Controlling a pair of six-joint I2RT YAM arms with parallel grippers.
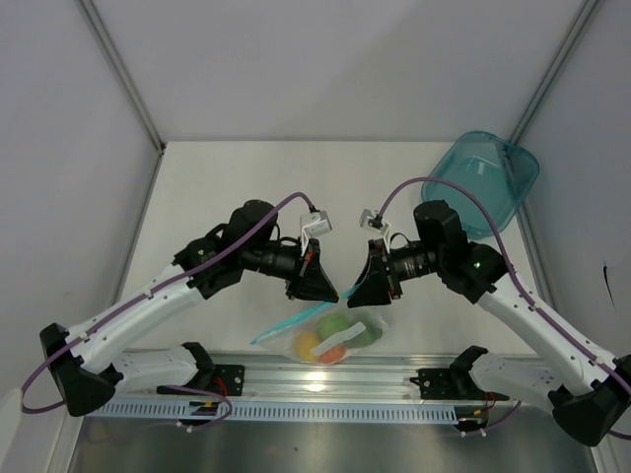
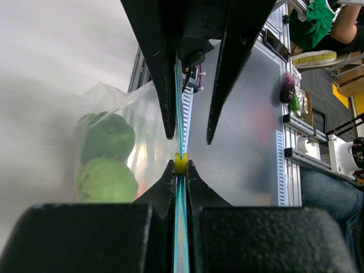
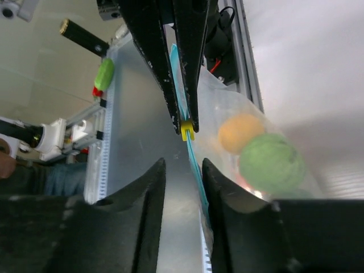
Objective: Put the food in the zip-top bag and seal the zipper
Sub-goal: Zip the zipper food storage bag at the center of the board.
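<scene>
The clear zip-top bag (image 1: 340, 335) hangs above the table's near edge, between the two arms. Inside it is the food: a yellow piece (image 1: 309, 342), an orange-red one (image 1: 333, 353), a light green one (image 1: 336, 323) and a dark green one (image 1: 366, 333). The teal zipper (image 1: 292, 321) runs along the bag's mouth. My left gripper (image 2: 180, 162) is shut on the zipper, right behind its yellow slider (image 2: 180, 164). Facing it, my right gripper (image 3: 182, 166) stands open astride the strip (image 3: 196, 170), which lies close to its right finger (image 3: 211, 173).
A translucent teal bowl (image 1: 483, 182) stands at the back right, partly over the table's edge. A metal rail (image 1: 325, 379) runs along the near edge just below the bag. White walls close in the table on both sides.
</scene>
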